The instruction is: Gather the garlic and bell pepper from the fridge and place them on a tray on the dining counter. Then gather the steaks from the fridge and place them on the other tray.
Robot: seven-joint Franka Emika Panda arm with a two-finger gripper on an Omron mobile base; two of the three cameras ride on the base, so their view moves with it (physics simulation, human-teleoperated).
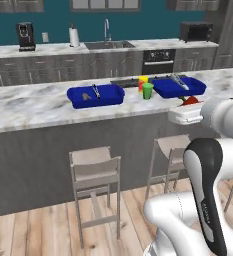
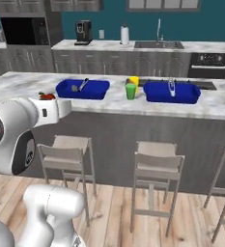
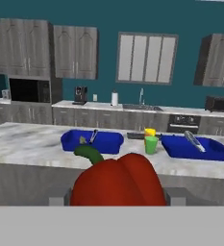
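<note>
Hand view: red bell pepper (image 3: 118,181) sits right in front of the lens, green stem tilted up-left, clamped in the claw (image 3: 117,197), with a grey finger (image 3: 173,196) pressed on each flank. Behind it runs the marble tabletop (image 3: 27,139) of the dining counter, with two blue trays on it. The left tray (image 3: 111,139) holds a small tan lump, probably the garlic (image 3: 82,140), plus a thin dark utensil leaning on its rim. The right tray (image 3: 214,151) has a silvery utensil lying in it. Between the trays stand a green cup (image 3: 151,144) and a yellow cup (image 3: 150,132) just behind it.

Left base view: the pepper (image 1: 190,100) shows as a red sliver above the white hand, held over the tabletop's (image 1: 28,107) near edge, in front of and below the right tray (image 1: 198,87). The left tray (image 1: 113,95) is well apart from it, with the tan lump (image 1: 96,97) inside.

Right base view: the pepper (image 2: 47,96) pokes out at the end of the white forearm, near the left end of the tabletop (image 2: 215,108), left of the left tray (image 2: 97,89). Stools (image 2: 155,159) stand along the dark counter base.
</note>
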